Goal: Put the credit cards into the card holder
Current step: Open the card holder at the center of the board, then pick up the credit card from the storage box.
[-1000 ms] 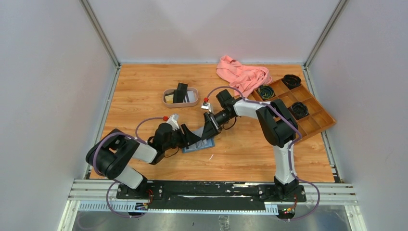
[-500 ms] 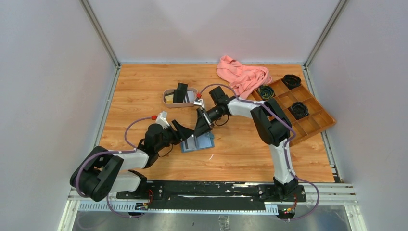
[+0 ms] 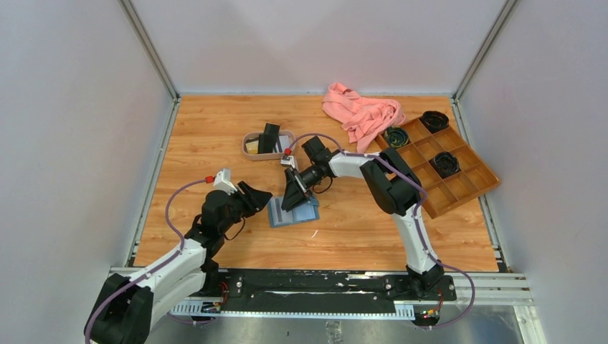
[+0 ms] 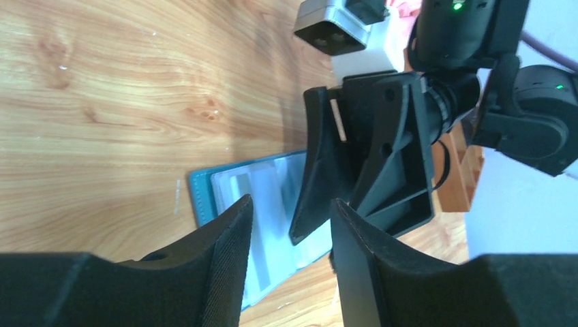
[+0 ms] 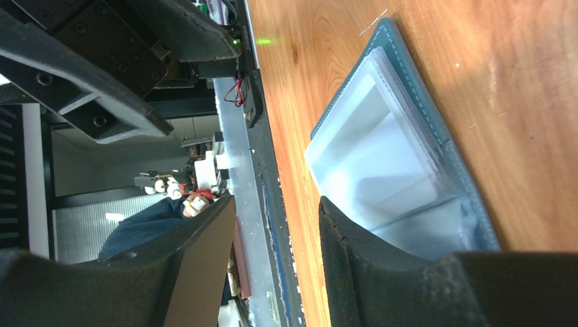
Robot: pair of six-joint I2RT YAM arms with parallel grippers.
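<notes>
I am working on the wooden table (image 3: 215, 129), where the oval tray (image 3: 287, 153) is keeping the credit cards (image 3: 270, 137) and the card holder (image 3: 297, 213) is lying open and flat. My right gripper (image 3: 289, 204) is hanging spread and empty over its clear pockets, and my left gripper (image 3: 264, 195) is spread just beside it. I am judging that one should be pinning a flap. Some pockets may already be filled.

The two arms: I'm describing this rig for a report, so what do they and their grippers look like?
The left arm and right arm have white links between bulky black joints. A purple cable loops along each to a red plug beside a silver wrist camera. The left gripper and right gripper each carry two broad black wedge fingers.
</notes>
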